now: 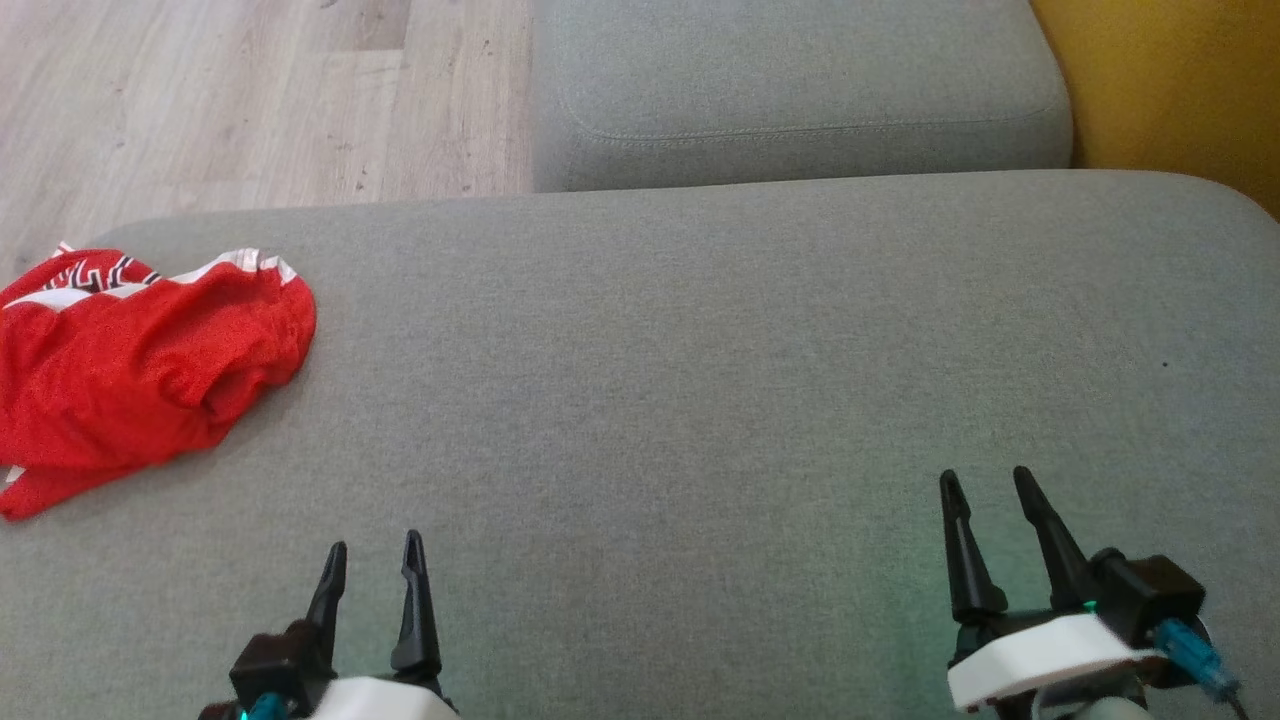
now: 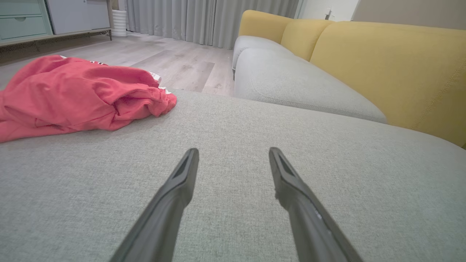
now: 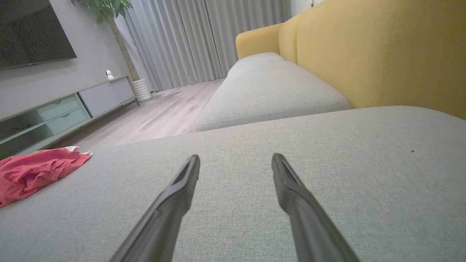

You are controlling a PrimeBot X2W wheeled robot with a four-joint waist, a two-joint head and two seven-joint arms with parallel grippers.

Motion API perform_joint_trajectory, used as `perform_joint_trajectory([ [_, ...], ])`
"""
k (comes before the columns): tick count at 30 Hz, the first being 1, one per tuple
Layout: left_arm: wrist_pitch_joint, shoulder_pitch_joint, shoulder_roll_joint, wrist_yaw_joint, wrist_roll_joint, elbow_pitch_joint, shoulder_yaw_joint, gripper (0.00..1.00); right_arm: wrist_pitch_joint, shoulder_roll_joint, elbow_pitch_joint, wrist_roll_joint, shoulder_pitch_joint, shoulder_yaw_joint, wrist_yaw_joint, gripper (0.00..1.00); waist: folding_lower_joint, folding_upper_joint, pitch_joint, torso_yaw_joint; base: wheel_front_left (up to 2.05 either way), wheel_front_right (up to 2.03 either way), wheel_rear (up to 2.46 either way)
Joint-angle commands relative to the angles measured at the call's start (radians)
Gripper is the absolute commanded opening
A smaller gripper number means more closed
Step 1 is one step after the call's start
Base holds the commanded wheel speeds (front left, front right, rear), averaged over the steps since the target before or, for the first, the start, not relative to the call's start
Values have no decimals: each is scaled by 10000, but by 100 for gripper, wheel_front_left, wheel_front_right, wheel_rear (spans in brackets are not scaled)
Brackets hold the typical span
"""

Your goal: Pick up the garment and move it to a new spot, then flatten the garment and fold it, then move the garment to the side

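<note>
Garment (image 1: 140, 360): red with white and dark trim along its far edge. It lies crumpled in a heap at the far left of the grey sofa seat (image 1: 700, 350) and runs past the head view's left border.
Handling: probably light, soft and limp. It should sag and trail when lifted, and nothing about it looks fragile.
Hold: the raised fold on the heap's right side looks easiest to pinch.
Left gripper (image 1: 375, 545): fingers spread wide and empty, at the near left. The garment is to its left and farther off, not touching.
Right gripper (image 1: 985, 476): also wide and empty, at the near right. It is well apart from the garment, with bare seat between.
</note>
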Motion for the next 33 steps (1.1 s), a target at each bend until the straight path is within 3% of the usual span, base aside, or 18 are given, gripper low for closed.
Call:
perform_joint_trajectory([
  [1, -168, -173, 143, 63, 217, -374, 180, 100, -143, -88, -280, -286, -177, 259, 69, 100, 0, 0, 0, 4, 0, 0, 0],
  [16, -443, 15, 297, 403, 1497, -656, -122, 100, -497, -98, -331, -2271, -88, 549, 79, 100, 0, 0, -31, 39, 0, 0, 0],
  [33, -396, -23, 361, 481, 1362, -588, -213, 100, -462, -98, -272, -2257, -102, 548, 79, 100, 0, 0, -14, 48, 0, 0, 0],
])
